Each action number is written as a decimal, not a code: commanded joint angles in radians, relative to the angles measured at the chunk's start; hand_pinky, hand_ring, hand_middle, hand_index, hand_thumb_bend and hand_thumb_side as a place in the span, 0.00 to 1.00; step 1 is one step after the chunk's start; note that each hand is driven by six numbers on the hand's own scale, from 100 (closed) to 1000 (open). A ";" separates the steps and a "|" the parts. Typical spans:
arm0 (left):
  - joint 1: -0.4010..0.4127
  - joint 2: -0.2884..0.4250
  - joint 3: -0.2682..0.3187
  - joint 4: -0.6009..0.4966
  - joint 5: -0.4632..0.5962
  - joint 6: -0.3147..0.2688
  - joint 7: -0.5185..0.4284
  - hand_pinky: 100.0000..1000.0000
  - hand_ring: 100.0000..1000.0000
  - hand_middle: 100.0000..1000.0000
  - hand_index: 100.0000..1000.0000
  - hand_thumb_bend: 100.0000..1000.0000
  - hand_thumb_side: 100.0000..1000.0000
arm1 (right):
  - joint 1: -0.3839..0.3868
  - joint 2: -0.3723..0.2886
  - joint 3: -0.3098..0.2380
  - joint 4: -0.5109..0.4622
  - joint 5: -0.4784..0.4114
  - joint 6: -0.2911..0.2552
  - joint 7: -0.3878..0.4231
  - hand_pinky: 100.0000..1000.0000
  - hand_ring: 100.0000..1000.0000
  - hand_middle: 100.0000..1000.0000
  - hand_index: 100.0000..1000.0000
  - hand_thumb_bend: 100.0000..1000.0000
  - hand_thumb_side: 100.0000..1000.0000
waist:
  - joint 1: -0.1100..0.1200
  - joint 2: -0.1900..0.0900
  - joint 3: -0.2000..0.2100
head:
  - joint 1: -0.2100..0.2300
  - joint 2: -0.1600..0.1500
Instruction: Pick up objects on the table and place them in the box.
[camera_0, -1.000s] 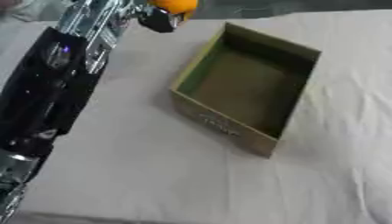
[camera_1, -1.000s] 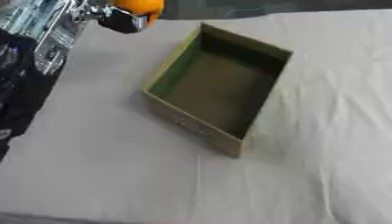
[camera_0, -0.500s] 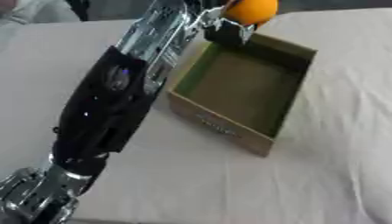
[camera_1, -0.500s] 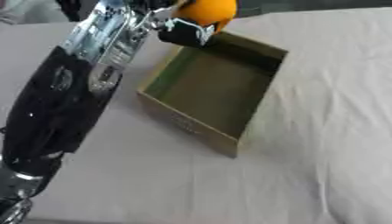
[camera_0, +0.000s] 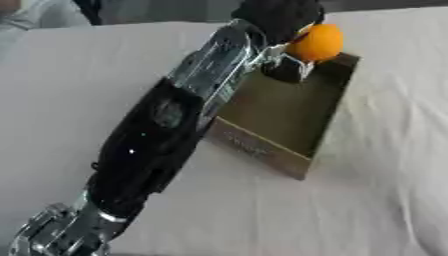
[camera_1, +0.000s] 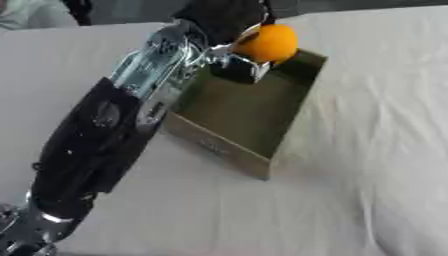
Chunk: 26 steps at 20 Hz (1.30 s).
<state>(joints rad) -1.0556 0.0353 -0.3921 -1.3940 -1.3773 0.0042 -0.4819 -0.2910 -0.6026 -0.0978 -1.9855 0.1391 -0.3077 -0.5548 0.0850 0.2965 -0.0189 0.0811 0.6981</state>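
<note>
1 round orange (camera_0: 317, 42), no long axis, sits clasped in the left hand (camera_0: 278, 20) over the box (camera_0: 325, 125).

No legible text anywhere. Only a faint, unreadable mark on the cardboard box (camera_0: 262, 148) wall, below the left hand (camera_0: 278, 20).

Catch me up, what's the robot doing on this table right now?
The robot's left hand is curled around an orange ball and holds it above the far end of the open cardboard box, which sits on the white cloth-covered table. The box looks empty inside, and the ball has not been released. The right hand is not in view.
</note>
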 joint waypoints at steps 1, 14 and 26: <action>-0.013 -0.010 -0.006 0.039 -0.023 -0.008 0.004 0.46 0.49 0.41 0.45 0.00 0.30 | -0.014 -0.018 -0.007 -0.014 -0.004 -0.002 0.004 0.75 0.83 0.78 0.88 0.00 0.58 | -0.006 -0.015 -0.002 | 0.007 -0.006; -0.012 -0.051 0.013 0.201 -0.005 0.000 0.048 0.61 0.64 0.58 0.63 0.00 0.51 | -0.016 -0.016 -0.008 -0.014 -0.001 0.001 0.001 0.75 0.83 0.78 0.88 0.00 0.58 | -0.003 -0.010 -0.008 | 0.016 -0.012; -0.031 -0.046 0.025 0.202 -0.001 -0.033 -0.090 0.80 0.91 0.89 0.92 0.37 0.73 | -0.016 -0.015 -0.008 -0.014 -0.003 0.002 0.000 0.75 0.83 0.78 0.88 0.00 0.58 | -0.001 -0.012 -0.013 | 0.018 -0.014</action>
<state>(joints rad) -1.0605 -0.0180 -0.3778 -1.1686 -1.3707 -0.0298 -0.5598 -0.2989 -0.6020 -0.0977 -1.9855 0.1390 -0.3067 -0.5546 0.0908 0.3033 -0.0305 0.0953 0.6920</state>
